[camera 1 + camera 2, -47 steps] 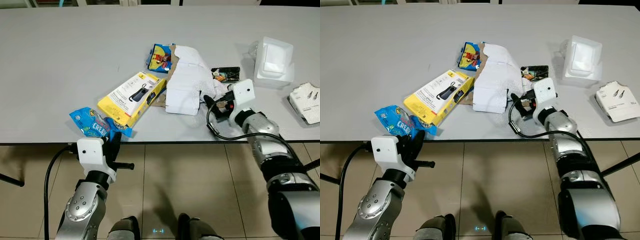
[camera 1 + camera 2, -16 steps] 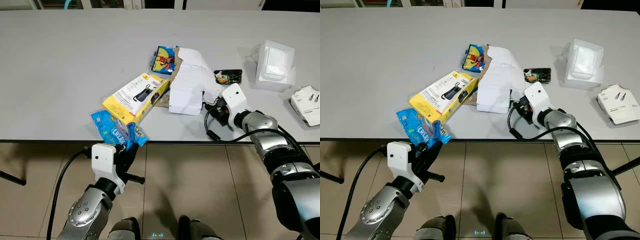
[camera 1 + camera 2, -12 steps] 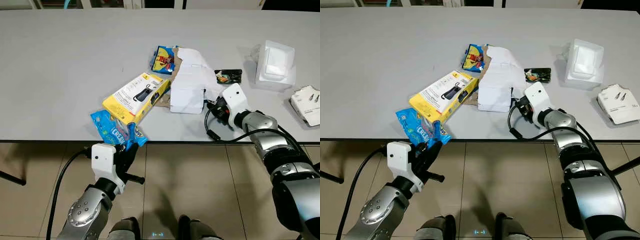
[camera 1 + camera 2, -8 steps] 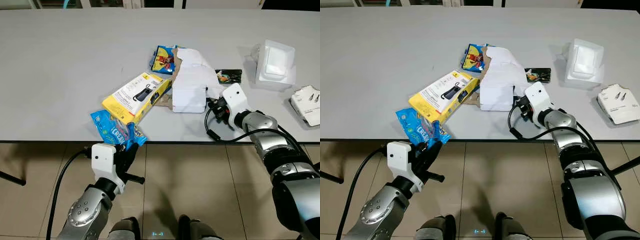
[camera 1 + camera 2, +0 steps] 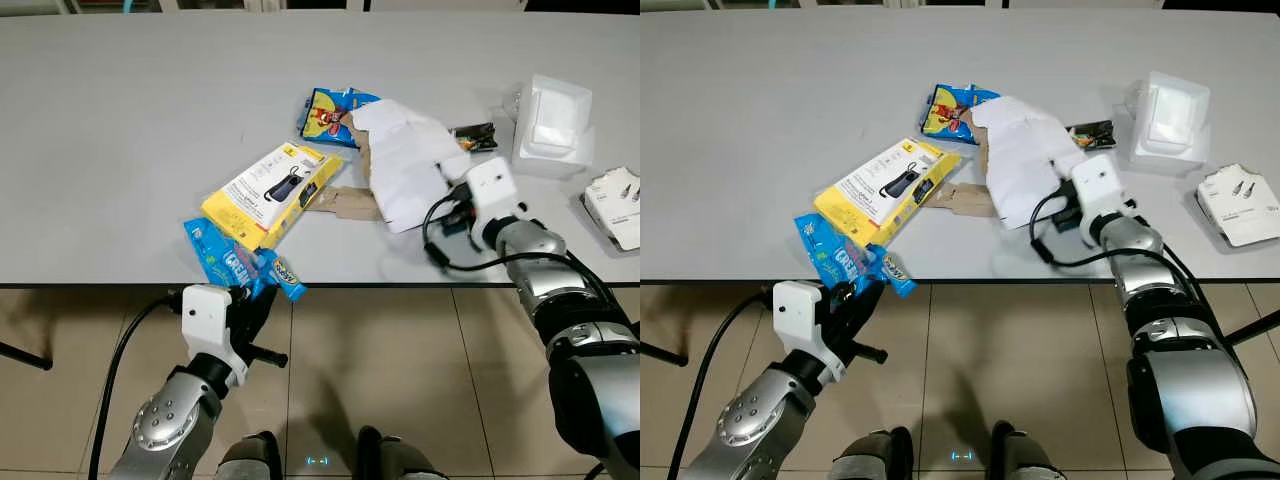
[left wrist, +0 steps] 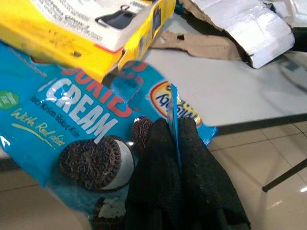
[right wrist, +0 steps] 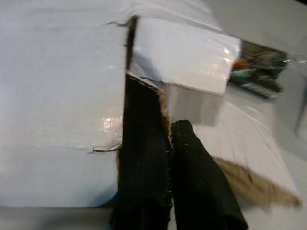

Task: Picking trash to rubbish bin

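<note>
— What do your head cameras show?

— My right gripper point(image 5: 452, 205) pinches the torn white cardboard box point(image 5: 405, 160); it is lifted and tilted now, baring brown cardboard point(image 5: 345, 203) that lay under it a moment ago. My left gripper point(image 5: 862, 290) pinches the glossy blue cookie wrapper point(image 5: 840, 260) at the grey table point(image 5: 150, 120) edge, beside the yellow box point(image 5: 270, 190).

— And the wrists?

— Left: black fingers point(image 6: 158, 158) pressed on the wrapper's crinkled edge. Right: fingers point(image 7: 144, 143) clamp a ragged flap.
</note>
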Available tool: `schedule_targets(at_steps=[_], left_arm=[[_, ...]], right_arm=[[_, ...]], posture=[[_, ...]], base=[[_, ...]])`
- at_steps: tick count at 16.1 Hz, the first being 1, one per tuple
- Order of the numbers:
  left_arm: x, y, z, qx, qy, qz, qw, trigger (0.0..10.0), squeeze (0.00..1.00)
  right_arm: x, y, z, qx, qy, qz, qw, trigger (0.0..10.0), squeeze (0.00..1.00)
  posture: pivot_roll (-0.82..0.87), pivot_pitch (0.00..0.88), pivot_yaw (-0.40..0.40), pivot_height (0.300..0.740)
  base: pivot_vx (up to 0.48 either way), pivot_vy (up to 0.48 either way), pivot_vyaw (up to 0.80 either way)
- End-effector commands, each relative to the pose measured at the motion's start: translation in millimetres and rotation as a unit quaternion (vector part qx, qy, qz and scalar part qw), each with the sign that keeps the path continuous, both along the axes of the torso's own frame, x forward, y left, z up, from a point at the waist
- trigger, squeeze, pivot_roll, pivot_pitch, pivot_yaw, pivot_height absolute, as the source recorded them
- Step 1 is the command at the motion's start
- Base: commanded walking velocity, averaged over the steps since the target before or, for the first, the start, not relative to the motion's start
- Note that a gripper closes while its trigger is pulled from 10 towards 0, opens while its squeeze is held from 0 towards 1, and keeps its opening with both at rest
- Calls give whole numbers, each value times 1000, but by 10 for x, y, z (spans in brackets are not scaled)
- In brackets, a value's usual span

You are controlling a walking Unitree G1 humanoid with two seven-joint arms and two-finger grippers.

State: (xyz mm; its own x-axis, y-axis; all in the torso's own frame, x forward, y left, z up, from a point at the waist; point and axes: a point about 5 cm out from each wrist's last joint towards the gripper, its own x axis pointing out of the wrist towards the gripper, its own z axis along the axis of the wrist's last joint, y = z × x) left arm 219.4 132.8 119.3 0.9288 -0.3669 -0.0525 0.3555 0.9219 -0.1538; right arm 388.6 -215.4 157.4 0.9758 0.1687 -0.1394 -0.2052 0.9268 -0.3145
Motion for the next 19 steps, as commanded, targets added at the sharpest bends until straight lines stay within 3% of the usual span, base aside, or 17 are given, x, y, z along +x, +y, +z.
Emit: schedule_targets(at_steps=[1,6,14,19], left_arm=[[-8,4,-2,2,0,-2,1000,10000,0],[37,-26,1,1,-8,-1,1000,10000,0],[134,-54,14,-2,-23,8,1000,10000,0],[194,-79,12,-5,-30,12,999,10000,0]], right_arm=[[53,-31,228,32,-52,-13,998,0,0],[90,-83,556,79,-138,-35,987,0,0],[117,-99,945,127,-224,-48,965,0,0],[140,-111,1127,159,-240,-45,957,0,0]], posture=[[69,194,31,740],[56,180,23,740],[42,150,7,740],[30,132,-2,740]], base=[[0,0,0],[0,0,0],[0,0,0],[0,0,0]])
